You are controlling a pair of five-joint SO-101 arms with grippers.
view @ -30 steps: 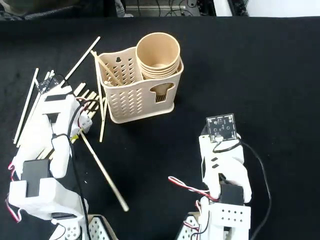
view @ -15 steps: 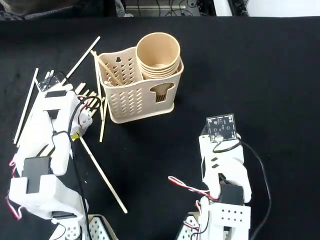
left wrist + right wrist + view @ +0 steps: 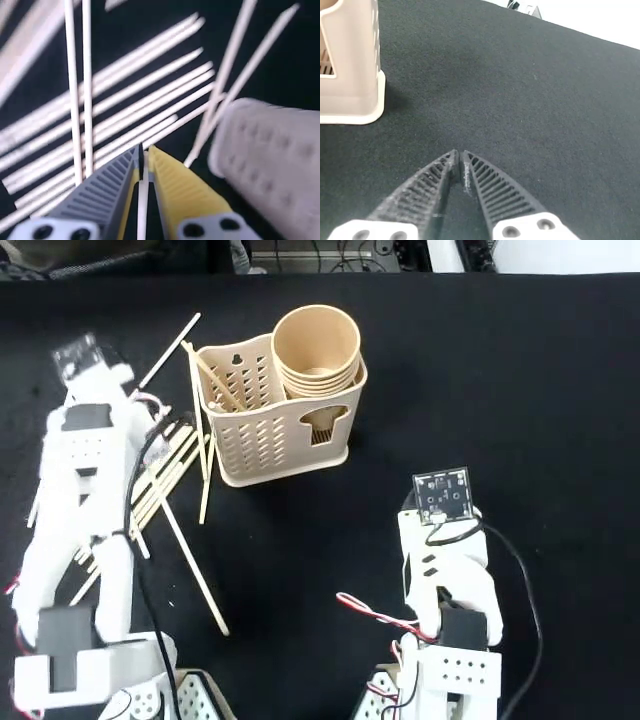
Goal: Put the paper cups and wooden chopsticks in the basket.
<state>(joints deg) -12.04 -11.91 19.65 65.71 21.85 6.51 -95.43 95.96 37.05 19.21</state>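
Observation:
The beige basket [image 3: 275, 435] stands at the back of the black table, with a stack of paper cups [image 3: 316, 345] in it and a chopstick [image 3: 215, 375] leaning inside. Several wooden chopsticks [image 3: 168, 472] lie loose to the basket's left, partly under my left arm [image 3: 85, 440]. In the left wrist view my left gripper [image 3: 145, 151] is shut on one chopstick [image 3: 142, 200], above the loose chopsticks [image 3: 150, 95] and beside the basket [image 3: 270, 160]. A long chopstick [image 3: 195, 575] slants out from under that arm toward the front. My right gripper [image 3: 459, 159] is shut on nothing, low over bare cloth.
In the right wrist view, a corner of the basket [image 3: 355, 70] stands off to one side of the gripper. My right arm [image 3: 445, 550] sits at the front right, folded back. Cables and equipment line the table's far edge [image 3: 330, 255].
My left arm has swung toward the far side of the table. The long chopstick's front end has been drawn back and to the left. The right arm has not moved.

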